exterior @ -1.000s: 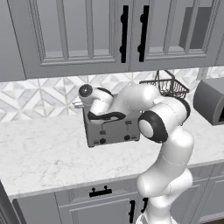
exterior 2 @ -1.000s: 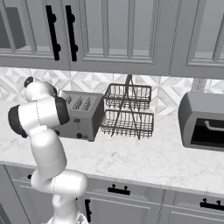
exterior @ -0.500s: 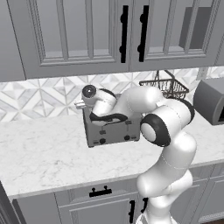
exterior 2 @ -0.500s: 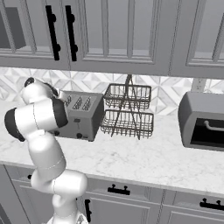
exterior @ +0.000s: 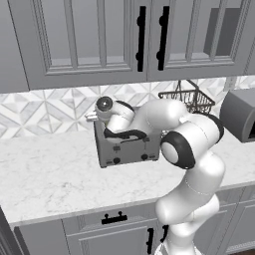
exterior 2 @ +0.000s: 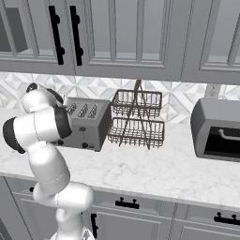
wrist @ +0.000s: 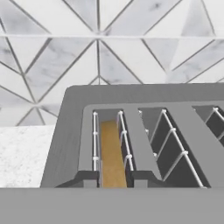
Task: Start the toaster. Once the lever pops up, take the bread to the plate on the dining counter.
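Toaster (exterior: 127, 149) stands on the marble table (exterior: 45, 179) close to the tiled wall, with the wire basket (exterior 2: 137, 119) just beside it and the toaster oven (exterior 2: 216, 129) further along. In the hand view the bread (wrist: 111, 155) sits upright in the toaster's outermost slot, with the gripper (wrist: 112, 179) directly above that slot. Jaws stand on both sides of the slice, partly closed, but I cannot tell if they grasp it

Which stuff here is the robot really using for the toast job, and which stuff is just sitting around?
For the job:
- toaster
- bread, down in the toaster's end slot
- the robot's fingers, either side of that slot

Just sitting around:
- wire basket rack
- toaster oven
- wall cabinets
- marble worktop
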You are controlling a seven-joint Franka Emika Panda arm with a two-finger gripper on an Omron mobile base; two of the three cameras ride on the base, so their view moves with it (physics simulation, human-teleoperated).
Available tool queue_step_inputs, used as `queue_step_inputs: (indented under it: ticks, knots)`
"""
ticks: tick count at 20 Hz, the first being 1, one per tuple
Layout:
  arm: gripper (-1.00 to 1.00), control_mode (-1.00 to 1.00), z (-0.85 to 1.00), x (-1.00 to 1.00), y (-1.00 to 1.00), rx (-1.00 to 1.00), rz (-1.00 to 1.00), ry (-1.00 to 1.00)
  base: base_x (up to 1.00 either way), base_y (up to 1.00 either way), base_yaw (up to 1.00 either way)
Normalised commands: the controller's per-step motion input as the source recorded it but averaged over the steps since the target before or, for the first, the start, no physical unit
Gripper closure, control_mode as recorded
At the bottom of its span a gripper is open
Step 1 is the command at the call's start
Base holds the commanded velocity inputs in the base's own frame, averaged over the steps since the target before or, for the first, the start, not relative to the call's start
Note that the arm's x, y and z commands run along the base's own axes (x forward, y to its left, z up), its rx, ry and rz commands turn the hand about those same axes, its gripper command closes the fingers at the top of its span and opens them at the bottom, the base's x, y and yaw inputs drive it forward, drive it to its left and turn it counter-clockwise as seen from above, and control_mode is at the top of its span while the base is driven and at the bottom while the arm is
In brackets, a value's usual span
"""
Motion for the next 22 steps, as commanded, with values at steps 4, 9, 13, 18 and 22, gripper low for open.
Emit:
queue_step_inputs:
  ticks: [4, 9, 13, 18, 22]
  knots:
    - [1.0, -1.0, 0.12, -0.24, 0.24, 0.0, 0.0, -0.11, 0.0, 0.0, 0.0]
    - [1.0, -1.0, 0.34, -0.12, 0.12, 0.0, 0.0, -0.13, 0.0, 0.0, 0.0]
    - [1.0, -1.0, 0.46, -0.02, 0.0, 0.0, -0.02, -0.09, 0.0, 0.0, 0.0]
    - [1.0, -1.0, 0.55, -0.03, 0.01, 0.0, 0.0, -0.07, 0.0, 0.0, 0.0]
    - [1.0, -1.0, 0.47, -0.31, 0.03, 0.0, 0.0, -0.13, 0.0, 0.0, 0.0]
